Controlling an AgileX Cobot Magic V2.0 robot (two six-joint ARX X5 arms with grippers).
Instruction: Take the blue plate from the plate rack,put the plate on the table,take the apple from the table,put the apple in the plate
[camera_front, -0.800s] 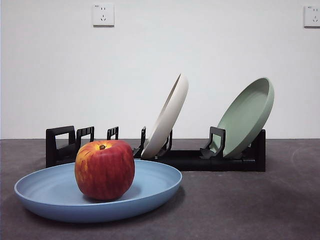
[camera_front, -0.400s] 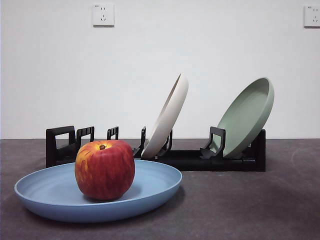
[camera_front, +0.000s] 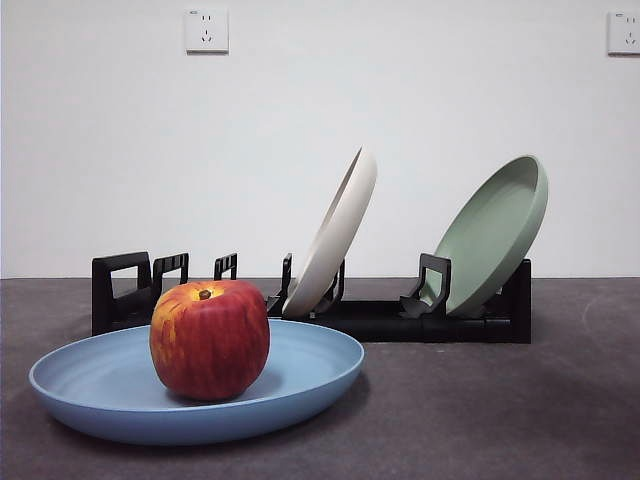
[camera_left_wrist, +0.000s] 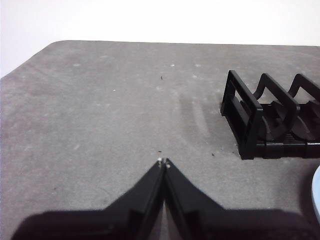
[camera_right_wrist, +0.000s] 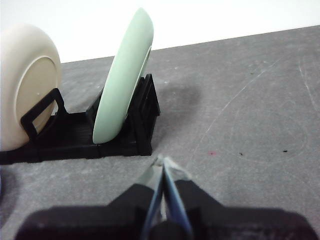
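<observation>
Since the apple (camera_front: 209, 339) already sits upright in the blue plate (camera_front: 300, 385), a little toward four o'clock of the plate's middle, and the plate lies flat on the table (camera_front: 500, 410) just in front of the plate rack (camera_front: 400, 320), the job looks finished to me. Both arms wait clear of it: the left gripper (camera_left_wrist: 163, 162) hangs over bare table off the rack's empty end with its jaws pressed together on nothing, and the right gripper (camera_right_wrist: 162, 162) hovers near the rack's other end, jaws likewise closed and empty. What could still go wrong is small, I'd judge: the apple is round and rests off centre, so a knock to the plate's rim from an arm passing low could roll it out. The cream plate (camera_front: 335, 230) and the green plate (camera_front: 495, 235) lean in their slots, both tipping toward one o'clock, and a bump to the rack could topple them. As for writing, I can read none; the two wall sockets (camera_front: 206, 30) may carry marks, but they are too small to tell.
</observation>
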